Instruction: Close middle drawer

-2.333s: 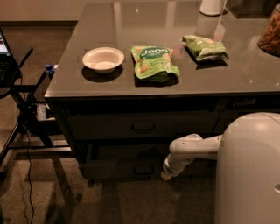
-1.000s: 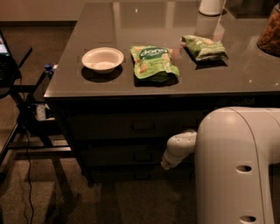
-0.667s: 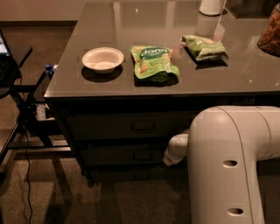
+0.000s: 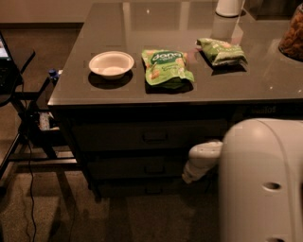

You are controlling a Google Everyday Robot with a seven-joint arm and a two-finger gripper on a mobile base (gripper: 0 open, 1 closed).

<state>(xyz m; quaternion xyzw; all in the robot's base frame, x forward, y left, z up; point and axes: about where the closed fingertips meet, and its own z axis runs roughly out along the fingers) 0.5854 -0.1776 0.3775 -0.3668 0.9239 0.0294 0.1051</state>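
Note:
The middle drawer (image 4: pixel 142 168) is a wide dark-grey front with a small centred handle (image 4: pixel 154 168), below the top drawer front (image 4: pixel 142 137) under the countertop. Its front looks level with the fronts above and below, and no inside shows. My gripper (image 4: pixel 189 177) is at the end of the white arm (image 4: pixel 203 153), low at the right end of the middle drawer front, close to or against it. The arm's large white body (image 4: pixel 260 184) hides the drawer's right side.
On the glossy grey countertop (image 4: pixel 109 99) lie a white bowl (image 4: pixel 111 64), a green snack bag (image 4: pixel 166 67) and a second green bag (image 4: pixel 220 50). A white cup (image 4: pixel 229 6) stands at the back. A black stand with cables (image 4: pixel 28 123) is on the left floor.
The arm's white body swelled across the right of the view and has drawn back a little. The arm end stays by the middle drawer front, which looks shut now.

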